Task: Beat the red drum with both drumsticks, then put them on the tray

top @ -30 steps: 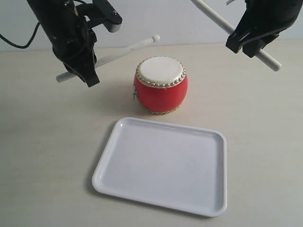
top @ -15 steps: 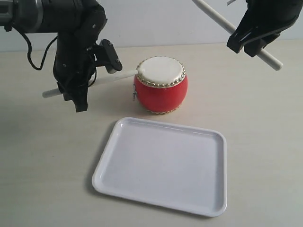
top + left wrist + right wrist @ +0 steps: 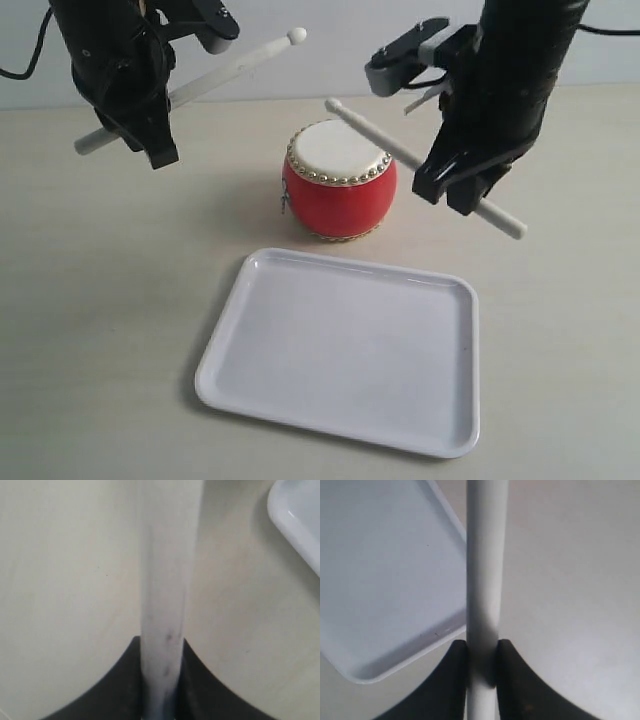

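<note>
Beige table (image 3: 90,320): L gripper (image 3: 140,112) clamps left drumstick (image 3: 240,62), R gripper (image 3: 455,188) clamps right drumstick (image 3: 372,132) over red drum (image 3: 340,195).

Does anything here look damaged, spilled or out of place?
Nothing serious. The red drum stands upright, the tray lies flat. Only the left drumstick shows small dark smudges near the left gripper.

Blurred left drumstick (image 3: 165,580), tip cut off; tray (image 3: 302,515) cropped to corner; right drumstick (image 3: 486,555) tip cropped.
</note>
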Controlling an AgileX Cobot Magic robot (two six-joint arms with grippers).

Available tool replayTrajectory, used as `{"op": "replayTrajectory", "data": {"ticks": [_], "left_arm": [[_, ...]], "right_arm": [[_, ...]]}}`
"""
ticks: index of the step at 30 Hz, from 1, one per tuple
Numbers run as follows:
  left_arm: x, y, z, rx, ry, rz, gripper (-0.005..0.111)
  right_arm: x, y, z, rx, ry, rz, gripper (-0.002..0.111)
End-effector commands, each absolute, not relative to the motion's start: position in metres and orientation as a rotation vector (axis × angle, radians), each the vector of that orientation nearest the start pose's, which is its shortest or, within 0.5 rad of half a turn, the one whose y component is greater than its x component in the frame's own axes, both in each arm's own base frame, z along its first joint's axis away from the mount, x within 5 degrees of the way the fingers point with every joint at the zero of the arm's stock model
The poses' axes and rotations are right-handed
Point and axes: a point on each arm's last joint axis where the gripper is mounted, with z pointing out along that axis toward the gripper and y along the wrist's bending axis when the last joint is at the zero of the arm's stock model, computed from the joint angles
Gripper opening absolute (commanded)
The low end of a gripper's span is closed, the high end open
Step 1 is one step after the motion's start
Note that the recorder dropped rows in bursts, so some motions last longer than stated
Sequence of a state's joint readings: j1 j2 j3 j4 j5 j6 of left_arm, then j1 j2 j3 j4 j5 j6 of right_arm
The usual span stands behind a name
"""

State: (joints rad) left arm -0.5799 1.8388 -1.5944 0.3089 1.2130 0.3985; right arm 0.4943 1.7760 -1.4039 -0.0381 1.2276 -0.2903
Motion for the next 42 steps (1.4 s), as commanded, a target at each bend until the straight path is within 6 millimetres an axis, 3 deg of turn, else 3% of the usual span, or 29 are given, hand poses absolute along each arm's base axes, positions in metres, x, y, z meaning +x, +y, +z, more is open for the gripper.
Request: {"op": "replayTrajectory", "data": {"ticks": [1, 3, 5, 12, 16, 20, 26, 29, 33, 38, 42], "left_arm": [[0.329, -0.185, 0.28, 1.43, 2.536, 0.386, 0.0], [0.328, -0.184, 0.276, 1.437, 2.545, 0.389, 0.0], [0.327, -0.184, 0.274, 1.442, 2.551, 0.39, 0.0], [0.33, -0.188, 0.274, 1.487, 2.478, 0.381, 0.0], [0.337, -0.193, 0.271, 1.536, 2.393, 0.38, 0.0], [0.349, -0.198, 0.25, 1.592, 2.43, 0.436, 0.0], [0.358, -0.213, 0.197, 1.757, 2.465, 0.467, 0.0], [0.356, -0.218, 0.181, 1.873, 2.439, 0.628, 0.0], [0.358, -0.215, 0.196, 1.793, 2.419, 0.789, 0.0], [0.352, -0.212, 0.232, 1.695, 2.4, 0.739, 0.0], [0.342, -0.208, 0.261, 1.626, 2.379, 0.676, 0.0]], "right_arm": [[0.327, 0.158, 0.203, -1.148, 2.951, -0.331, 0.0], [0.33, 0.156, 0.197, -1.128, 2.96, -0.395, 0.0], [0.329, 0.156, 0.209, -1.108, 2.931, -0.379, 0.0], [0.309, 0.145, 0.298, -0.988, 2.708, -0.296, 0.0], [0.295, 0.137, 0.326, -0.963, 2.633, -0.277, 0.0], [0.295, 0.135, 0.329, -0.962, 2.619, -0.304, 0.0], [0.299, 0.137, 0.32, -0.975, 2.641, -0.307, 0.0], [0.299, 0.138, 0.32, -0.984, 2.64, -0.309, 0.0], [0.299, 0.138, 0.32, -0.984, 2.64, -0.309, 0.0], [0.3, 0.142, 0.315, -1.04, 2.646, -0.268, 0.0], [0.308, 0.153, 0.291, -1.089, 2.719, -0.192, 0.0]]}}
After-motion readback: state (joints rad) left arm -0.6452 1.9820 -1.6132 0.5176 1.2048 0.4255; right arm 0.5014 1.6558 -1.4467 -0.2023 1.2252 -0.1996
